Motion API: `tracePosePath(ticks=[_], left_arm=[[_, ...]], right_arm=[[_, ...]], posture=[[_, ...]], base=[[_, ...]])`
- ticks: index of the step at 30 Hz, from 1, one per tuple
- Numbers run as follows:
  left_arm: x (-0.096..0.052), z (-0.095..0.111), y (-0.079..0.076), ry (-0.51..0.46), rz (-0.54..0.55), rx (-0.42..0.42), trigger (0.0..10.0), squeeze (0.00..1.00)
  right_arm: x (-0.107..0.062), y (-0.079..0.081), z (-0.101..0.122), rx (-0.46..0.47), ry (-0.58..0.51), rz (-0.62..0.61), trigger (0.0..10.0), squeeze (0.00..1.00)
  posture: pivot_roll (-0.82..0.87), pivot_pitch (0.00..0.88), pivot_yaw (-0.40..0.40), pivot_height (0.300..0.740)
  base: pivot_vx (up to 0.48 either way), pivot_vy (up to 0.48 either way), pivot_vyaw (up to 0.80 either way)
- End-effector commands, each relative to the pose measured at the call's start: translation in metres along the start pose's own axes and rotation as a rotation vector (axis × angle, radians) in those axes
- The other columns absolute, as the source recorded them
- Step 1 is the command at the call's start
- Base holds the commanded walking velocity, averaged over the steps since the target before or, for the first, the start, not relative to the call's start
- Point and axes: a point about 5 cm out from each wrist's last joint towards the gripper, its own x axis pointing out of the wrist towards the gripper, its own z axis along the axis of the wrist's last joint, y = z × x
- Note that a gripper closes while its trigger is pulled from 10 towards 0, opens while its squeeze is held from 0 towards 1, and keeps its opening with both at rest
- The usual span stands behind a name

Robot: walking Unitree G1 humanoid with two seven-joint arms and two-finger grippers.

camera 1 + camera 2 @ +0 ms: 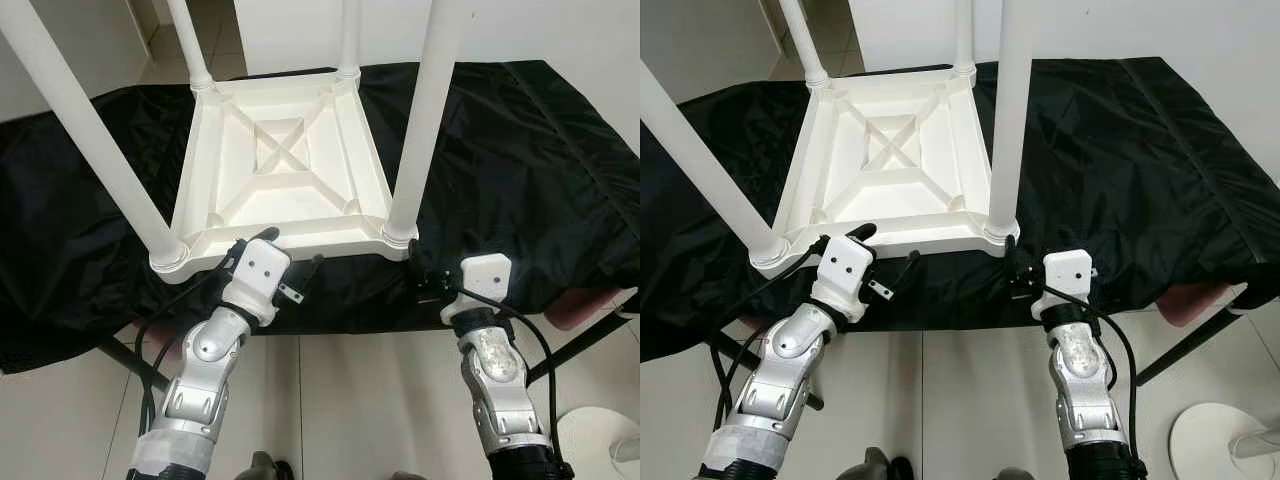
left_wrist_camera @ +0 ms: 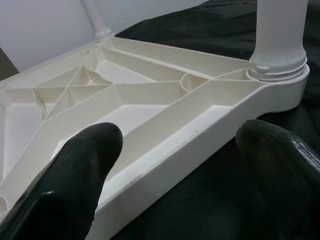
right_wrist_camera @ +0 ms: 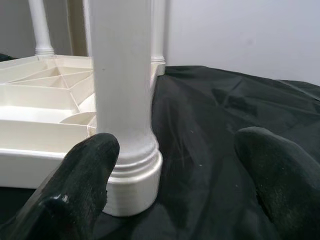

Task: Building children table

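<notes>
A white plastic children's table [image 1: 285, 160] lies upside down on a black cloth [image 1: 520, 150], its legs pointing up. My left gripper [image 1: 293, 247] is open at the near rim [image 2: 165, 165]; one finger [image 2: 75, 175] is over the ribbed underside and the other [image 2: 280, 165] is outside above the cloth. My right gripper [image 1: 437, 255] is open beside the near-right leg [image 1: 425, 110]. Its left finger [image 3: 80, 185] sits in front of that leg's base [image 3: 132, 185], and the other finger [image 3: 280, 175] is over bare cloth.
The cloth covers a low work table with black metal legs [image 1: 130, 365] over a tiled floor. A white round base [image 1: 600, 440] stands on the floor at the lower right. A pinkish object [image 1: 590, 305] shows under the cloth's right edge. A white wall is behind.
</notes>
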Motion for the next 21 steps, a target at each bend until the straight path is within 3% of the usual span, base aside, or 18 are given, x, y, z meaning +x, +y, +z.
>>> tracePosePath(ticks=[1, 4, 9, 17, 20, 21], left_arm=[[0.000, 0.001, 0.007, 0.017, 0.035, 0.000, 10.0, 0.00], [0.003, 0.004, 0.016, 0.007, 0.086, 0.005, 10.0, 0.00], [0.003, 0.004, 0.017, 0.019, 0.090, 0.011, 10.0, 0.00], [0.003, 0.006, 0.011, 0.032, 0.093, -0.016, 10.0, 0.00], [0.001, 0.006, 0.004, 0.045, 0.092, -0.023, 10.0, 0.00], [0.001, 0.006, 0.004, 0.045, 0.092, -0.023, 10.0, 0.00]], right_arm=[[0.002, 0.007, -0.005, 0.015, 0.031, 0.044, 10.0, 0.00], [0.009, 0.009, -0.005, 0.035, 0.036, 0.057, 10.0, 0.00], [0.015, 0.013, -0.004, 0.034, 0.035, 0.073, 10.0, 0.00], [0.024, 0.013, -0.004, 0.038, 0.034, 0.086, 10.0, 0.00], [0.045, 0.012, -0.002, 0.031, 0.035, 0.062, 10.0, 0.00], [0.045, 0.012, -0.002, 0.031, 0.035, 0.062, 10.0, 0.00]], posture=[[-0.14, 0.078, 0.079, 0.740], [-0.12, 0.079, 0.063, 0.740], [-0.11, 0.078, 0.057, 0.740], [-0.09, 0.075, 0.047, 0.740], [-0.05, 0.072, 0.028, 0.740], [-0.05, 0.072, 0.028, 0.740]], base=[[0.000, 0.000, 0.00], [0.000, 0.000, 0.00], [0.000, 0.000, 0.00], [0.000, 0.000, 0.00], [0.000, 0.000, 0.00], [0.000, 0.000, 0.00]])
